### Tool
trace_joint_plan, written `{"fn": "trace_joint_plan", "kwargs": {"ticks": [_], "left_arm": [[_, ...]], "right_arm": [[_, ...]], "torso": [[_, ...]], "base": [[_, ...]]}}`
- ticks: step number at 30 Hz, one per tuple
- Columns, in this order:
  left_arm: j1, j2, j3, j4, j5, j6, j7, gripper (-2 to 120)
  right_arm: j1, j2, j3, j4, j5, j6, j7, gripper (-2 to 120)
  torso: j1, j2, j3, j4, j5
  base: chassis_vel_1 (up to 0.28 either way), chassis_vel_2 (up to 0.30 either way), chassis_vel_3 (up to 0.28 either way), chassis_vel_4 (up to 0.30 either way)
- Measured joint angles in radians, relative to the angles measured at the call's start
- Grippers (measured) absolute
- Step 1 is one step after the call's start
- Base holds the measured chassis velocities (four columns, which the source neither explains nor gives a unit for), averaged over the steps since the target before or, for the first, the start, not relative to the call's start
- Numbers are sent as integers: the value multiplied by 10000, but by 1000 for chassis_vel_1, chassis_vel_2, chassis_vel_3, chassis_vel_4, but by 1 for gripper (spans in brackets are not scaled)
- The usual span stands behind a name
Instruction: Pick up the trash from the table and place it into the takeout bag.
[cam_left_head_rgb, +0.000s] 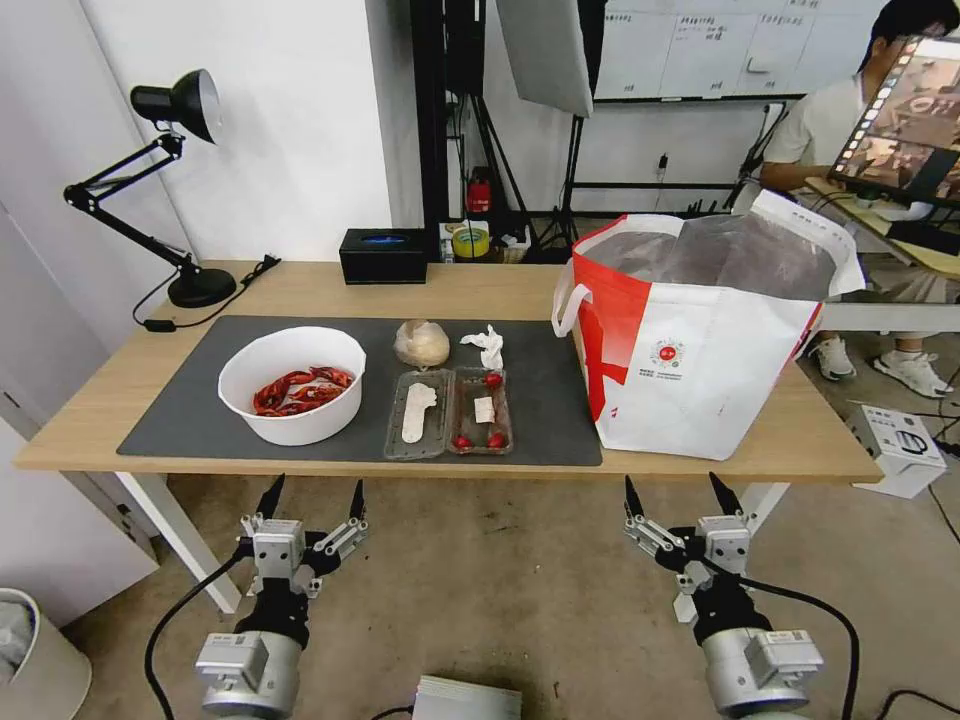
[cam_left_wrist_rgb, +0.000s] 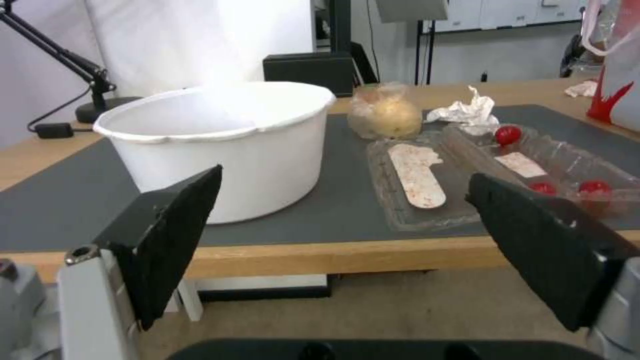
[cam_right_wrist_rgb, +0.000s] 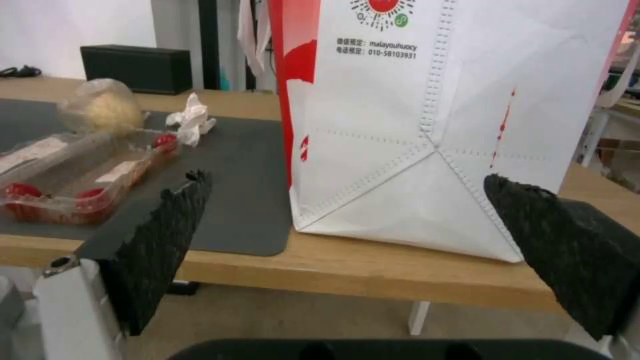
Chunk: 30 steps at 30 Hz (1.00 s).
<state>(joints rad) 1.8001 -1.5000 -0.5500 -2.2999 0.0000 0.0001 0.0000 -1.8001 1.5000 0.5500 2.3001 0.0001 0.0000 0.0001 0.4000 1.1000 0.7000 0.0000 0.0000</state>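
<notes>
One tabletop carries one grey mat. One bag stands at the right, mouth open, its left edge over the mat's right end. Four trash items lie on the mat: one white bowl of red shells at the left, one open clear tray with three red bits just right of it, one beige lump beyond the tray, one tissue right of the lump. One black box sits at the far edge. Two hands hang below the near edge, left hand and right hand, both spread wide, holding and touching nothing.
</notes>
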Motion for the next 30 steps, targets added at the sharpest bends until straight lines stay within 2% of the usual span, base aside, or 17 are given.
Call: {"fn": "trace_joint_plan", "kwargs": {"ticks": [30], "left_arm": [[1, 0, 0, 0, 0, 0, 0, 100]], "right_arm": [[0, 0, 0, 0, 0, 0, 0, 100]], "torso": [[0, 0, 0, 0, 0]], "base": [[0, 0, 0, 0]]}}
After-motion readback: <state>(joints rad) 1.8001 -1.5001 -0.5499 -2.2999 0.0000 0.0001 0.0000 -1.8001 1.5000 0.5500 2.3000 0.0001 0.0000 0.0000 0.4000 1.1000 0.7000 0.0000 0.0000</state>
